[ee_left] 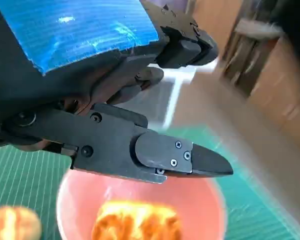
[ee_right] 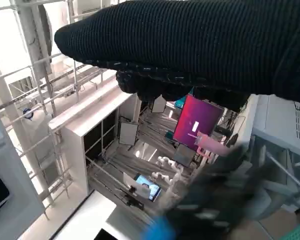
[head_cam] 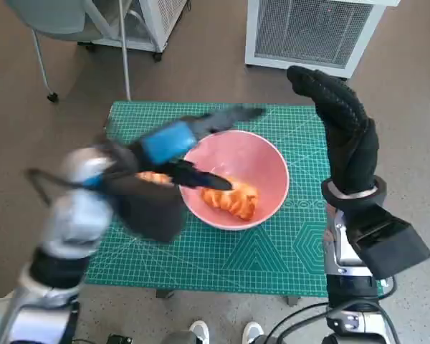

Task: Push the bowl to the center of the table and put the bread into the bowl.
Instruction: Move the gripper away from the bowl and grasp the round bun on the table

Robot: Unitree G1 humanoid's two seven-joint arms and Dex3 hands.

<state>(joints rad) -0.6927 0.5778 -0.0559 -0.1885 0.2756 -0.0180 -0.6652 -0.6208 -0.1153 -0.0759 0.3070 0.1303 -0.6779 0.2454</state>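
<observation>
Head view: my left hand (head_cam: pixel 173 143), black with glossy blue tape, hovers blurred over the pink bowl (head_cam: pixel 261 161), its fingers (head_cam: pixel 204 179) apart and holding nothing. The smooth, round bowl sits near the middle of the surface (head_cam: pixel 272 251), a green gridded mat. Inside lies the bread (head_cam: pixel 231 198), golden, ridged and glazed. My right hand (head_cam: pixel 342 118), in coarse black knit, is raised beside the bowl, fingers bent, empty.
</observation>
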